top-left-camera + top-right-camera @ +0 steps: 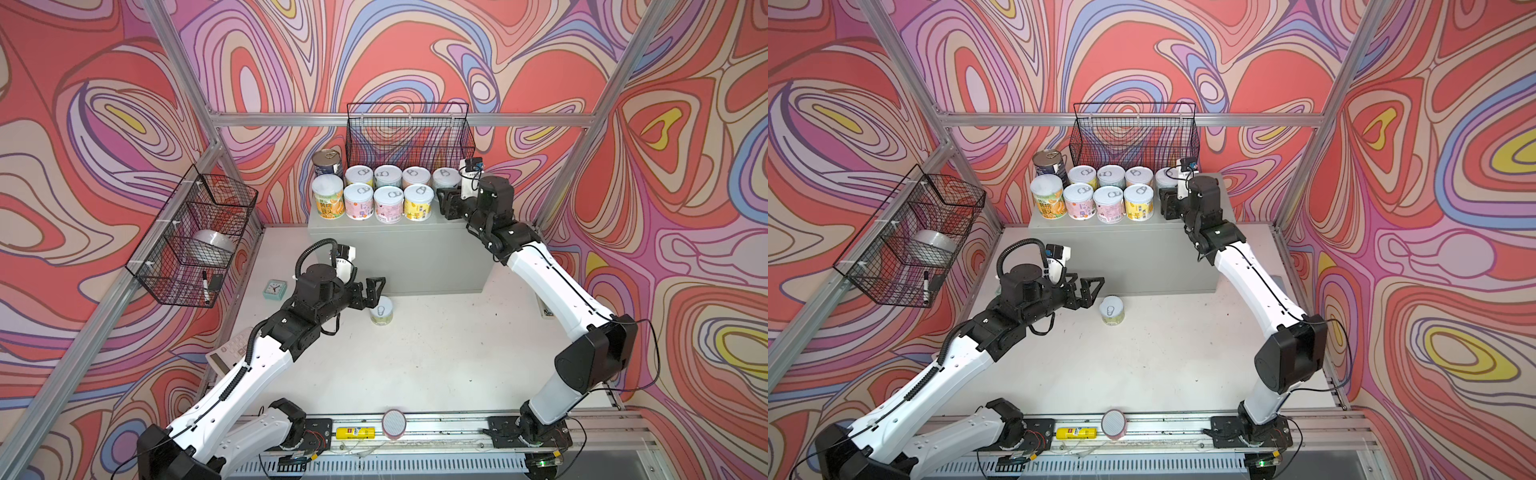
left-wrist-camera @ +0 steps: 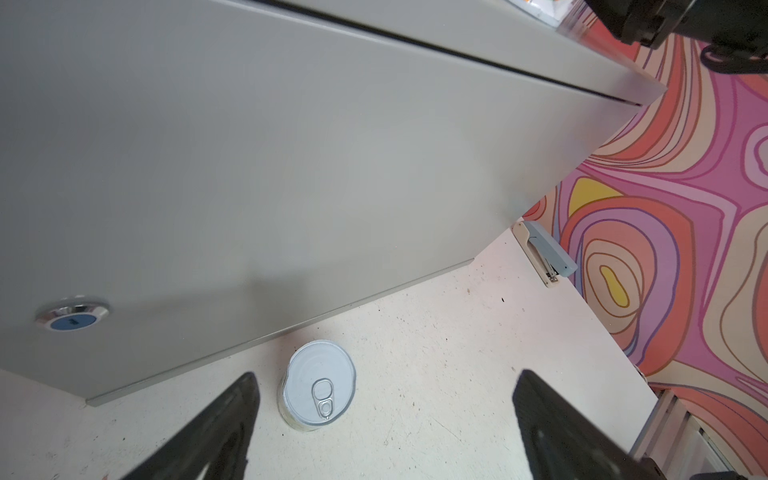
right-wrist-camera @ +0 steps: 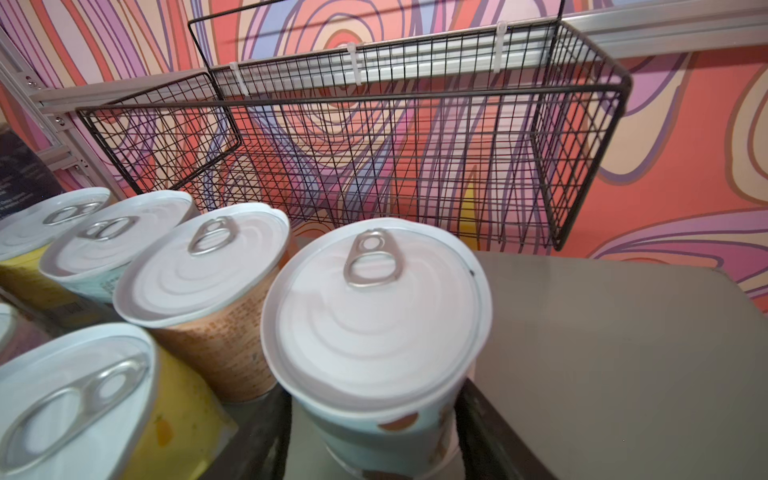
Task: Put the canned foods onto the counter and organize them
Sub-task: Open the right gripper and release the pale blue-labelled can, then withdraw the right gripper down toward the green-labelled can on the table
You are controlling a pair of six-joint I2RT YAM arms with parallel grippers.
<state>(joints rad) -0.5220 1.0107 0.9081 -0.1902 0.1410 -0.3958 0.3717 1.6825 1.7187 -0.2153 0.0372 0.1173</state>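
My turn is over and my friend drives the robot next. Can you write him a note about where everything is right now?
The left gripper is open, by the last can on the table, not touching it.
The right gripper is around the end can of the back row; whether it grips, I cannot tell.
Done: nine cans stand on the counter.
Left: put the last can up there.

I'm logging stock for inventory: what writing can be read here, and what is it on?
"黄桃罐头": on the tall yellow-orange can, standing on the counter.
Digits on the can with the barcode: too small to read.
Fine print on the brown-label can: blurred.
Red label on the yellow tube: too small to read.
Dial of the clock: too small to read.
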